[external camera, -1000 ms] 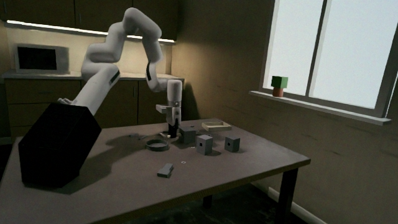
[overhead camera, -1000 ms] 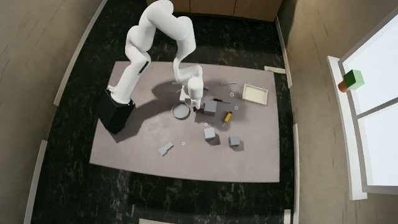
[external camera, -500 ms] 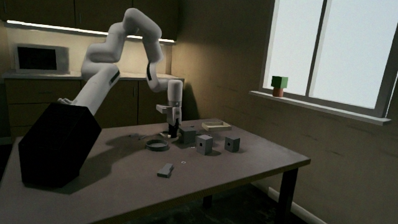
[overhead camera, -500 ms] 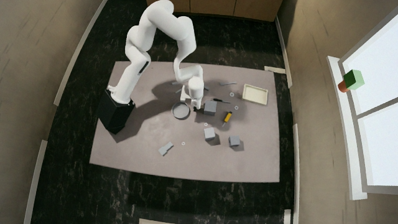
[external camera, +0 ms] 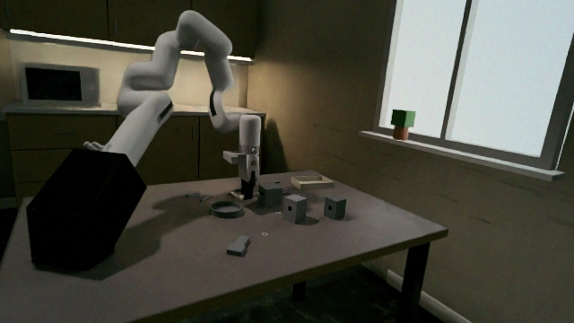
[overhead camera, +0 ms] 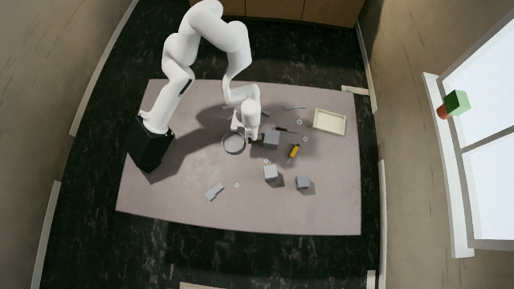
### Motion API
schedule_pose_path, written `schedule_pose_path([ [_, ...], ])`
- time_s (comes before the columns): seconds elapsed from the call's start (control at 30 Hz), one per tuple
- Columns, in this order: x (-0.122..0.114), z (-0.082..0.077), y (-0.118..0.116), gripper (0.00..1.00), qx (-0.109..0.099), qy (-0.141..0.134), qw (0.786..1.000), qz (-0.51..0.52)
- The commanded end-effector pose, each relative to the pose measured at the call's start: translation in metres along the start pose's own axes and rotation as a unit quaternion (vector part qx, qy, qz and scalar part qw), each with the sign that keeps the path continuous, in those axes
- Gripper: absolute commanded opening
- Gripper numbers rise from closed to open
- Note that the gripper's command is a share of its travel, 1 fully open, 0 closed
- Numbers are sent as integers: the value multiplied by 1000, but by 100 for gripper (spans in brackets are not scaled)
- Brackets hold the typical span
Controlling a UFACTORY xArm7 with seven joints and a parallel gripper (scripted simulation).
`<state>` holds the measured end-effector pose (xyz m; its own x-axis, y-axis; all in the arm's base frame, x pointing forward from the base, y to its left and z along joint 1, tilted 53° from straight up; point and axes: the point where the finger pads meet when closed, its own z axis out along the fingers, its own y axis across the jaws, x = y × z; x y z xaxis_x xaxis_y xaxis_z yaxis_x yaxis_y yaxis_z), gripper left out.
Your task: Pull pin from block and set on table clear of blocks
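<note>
The pin's grey block (overhead camera: 271, 138) stands near the middle of the table and also shows in the exterior view (external camera: 270, 194). My gripper (overhead camera: 254, 139) (external camera: 247, 193) points straight down just left of that block, low over the table. It is shut on the pale pin (external camera: 236, 195), which lies level and sticks out past the fingers on the side away from the block. In the overhead view a short piece of the pin (overhead camera: 259, 137) shows between the fingers and the block. I cannot tell whether its tip is still inside the hole.
A dark ring (overhead camera: 233, 142) lies just left of the gripper. Two more grey blocks (overhead camera: 270, 172) (overhead camera: 303, 181) stand nearer the front. A yellow-handled tool (overhead camera: 294, 152), a black tool (overhead camera: 286, 129), a cream tray (overhead camera: 329, 121), a flat grey piece (overhead camera: 214, 191) and small washers lie around.
</note>
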<state>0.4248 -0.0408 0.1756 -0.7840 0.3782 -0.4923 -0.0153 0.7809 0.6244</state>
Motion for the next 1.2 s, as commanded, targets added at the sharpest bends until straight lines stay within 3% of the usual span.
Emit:
schedule_pose_path([
  [0.0,-1,-1,0,0,0,-1,1000,0],
  [1.17,3,0,0,0,-1,-1,1000,0],
])
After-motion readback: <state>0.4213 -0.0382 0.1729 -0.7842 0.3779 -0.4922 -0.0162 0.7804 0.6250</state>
